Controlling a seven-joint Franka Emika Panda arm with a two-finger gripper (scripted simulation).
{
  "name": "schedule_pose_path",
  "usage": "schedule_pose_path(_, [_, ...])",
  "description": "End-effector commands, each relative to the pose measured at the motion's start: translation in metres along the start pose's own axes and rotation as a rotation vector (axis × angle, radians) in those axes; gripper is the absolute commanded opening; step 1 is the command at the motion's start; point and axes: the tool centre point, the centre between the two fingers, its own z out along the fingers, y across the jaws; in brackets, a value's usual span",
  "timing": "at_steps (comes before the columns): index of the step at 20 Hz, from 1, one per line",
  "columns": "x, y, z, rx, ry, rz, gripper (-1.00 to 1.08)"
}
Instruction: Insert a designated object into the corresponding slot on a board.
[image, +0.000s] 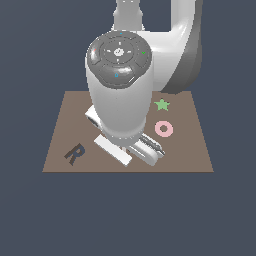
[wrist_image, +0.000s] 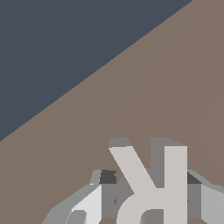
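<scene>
My pincer (wrist_image: 148, 203) is closed around the light grey letter R (wrist_image: 153, 183), which sits between my two fingers (wrist_image: 89, 205), one on each side of it, over bare brown board (wrist_image: 166, 87). In the exterior view my arm hides the letter; my hand hangs over the middle of the board's near edge. The dark R-shaped slot (image: 75, 154) lies well apart, at the near corner on the exterior view's left. A green star (image: 161, 104) and pink ring (image: 163, 129) lie toward the opposite side.
</scene>
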Motion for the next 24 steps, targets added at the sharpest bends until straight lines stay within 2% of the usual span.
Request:
schedule_pose_path(1, [0.000, 0.000, 0.000, 0.000, 0.000, 0.000, -1.00])
schedule_pose_path(8, [0.000, 0.000, 0.000, 0.000, 0.000, 0.000, -1.00])
schedule_pose_path(12, [0.010, 0.009, -0.001, 0.000, 0.000, 0.013, -1.00])
schedule_pose_path(24, [0.089, 0.086, -0.008, 0.001, 0.000, 0.114, -1.00])
